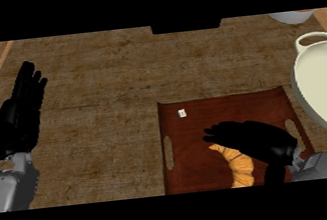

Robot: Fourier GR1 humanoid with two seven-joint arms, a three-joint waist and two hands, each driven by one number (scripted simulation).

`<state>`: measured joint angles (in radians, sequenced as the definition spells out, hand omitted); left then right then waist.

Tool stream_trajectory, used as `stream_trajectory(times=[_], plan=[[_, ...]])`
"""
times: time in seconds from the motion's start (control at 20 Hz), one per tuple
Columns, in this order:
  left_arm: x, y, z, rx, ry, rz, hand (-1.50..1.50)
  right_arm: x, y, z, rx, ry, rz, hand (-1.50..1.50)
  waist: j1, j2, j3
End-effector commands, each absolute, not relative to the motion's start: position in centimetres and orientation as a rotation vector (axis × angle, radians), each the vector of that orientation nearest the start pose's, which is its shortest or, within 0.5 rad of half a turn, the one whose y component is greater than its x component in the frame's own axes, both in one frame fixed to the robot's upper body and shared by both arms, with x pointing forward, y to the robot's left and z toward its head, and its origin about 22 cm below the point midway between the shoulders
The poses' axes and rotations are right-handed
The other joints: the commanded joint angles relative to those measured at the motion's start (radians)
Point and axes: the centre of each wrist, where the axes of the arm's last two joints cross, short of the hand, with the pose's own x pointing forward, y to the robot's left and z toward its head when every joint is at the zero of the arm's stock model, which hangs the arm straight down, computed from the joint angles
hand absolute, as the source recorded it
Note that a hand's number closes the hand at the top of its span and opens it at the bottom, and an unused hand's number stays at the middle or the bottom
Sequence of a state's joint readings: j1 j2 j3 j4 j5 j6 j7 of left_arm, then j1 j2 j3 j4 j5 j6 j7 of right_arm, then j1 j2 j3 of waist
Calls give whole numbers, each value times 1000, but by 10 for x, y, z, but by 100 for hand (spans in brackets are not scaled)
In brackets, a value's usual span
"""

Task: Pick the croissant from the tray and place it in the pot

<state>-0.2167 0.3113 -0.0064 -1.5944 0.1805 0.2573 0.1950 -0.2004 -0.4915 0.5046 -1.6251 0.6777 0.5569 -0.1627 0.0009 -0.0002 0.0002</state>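
A golden croissant (239,167) lies on the dark red-brown tray (197,123), toward its near right part. My right hand (253,139) hovers over the croissant's upper end with its fingers nearly straight, pointing left, covering part of it; whether the fingers touch it is unclear. The cream pot (326,90) stands at the right edge, only partly in view, with a loop handle at its far side. My left hand (20,114) rests open at the left edge, fingers up, far from the tray.
A small white tag (182,113) lies on the tray's far part. A pale bowl-like object (291,16) sits at the far right. Wooden strips border the brown mat at both far corners. A dark block (186,26) is at the top centre.
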Motion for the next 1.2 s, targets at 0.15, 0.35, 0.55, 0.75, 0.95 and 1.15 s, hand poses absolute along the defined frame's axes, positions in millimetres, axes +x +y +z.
stream_trajectory(times=[0.15, 0.35, 0.55, 0.75, 0.95, 1.15], plan=[[285, 277, 86, 210, -1607, 54, 0, 244, -206, 30, -64, -1305, 1772, -150, -1, 0, 0], [284, 277, 78, 191, -1621, 52, 0, 254, -190, 6, -90, -1277, 1784, -150, 1, 0, 0], [292, 295, 92, 202, -1601, 74, 0, 243, -193, -10, -132, -1264, 1760, -150, -2, 0, 0], [288, 294, 82, 202, -1610, 76, 0, 246, -215, -12, -94, -1244, 1801, -150, -2, 0, 0], [284, 282, 93, 190, -1609, 70, 0, 262, -205, -20, -95, -1364, 1909, 150, 2, 0, 0], [269, 290, 91, 183, -1617, 71, 0, 258, -195, -18, -69, -1368, 1897, 150, 2, 0, 0]])
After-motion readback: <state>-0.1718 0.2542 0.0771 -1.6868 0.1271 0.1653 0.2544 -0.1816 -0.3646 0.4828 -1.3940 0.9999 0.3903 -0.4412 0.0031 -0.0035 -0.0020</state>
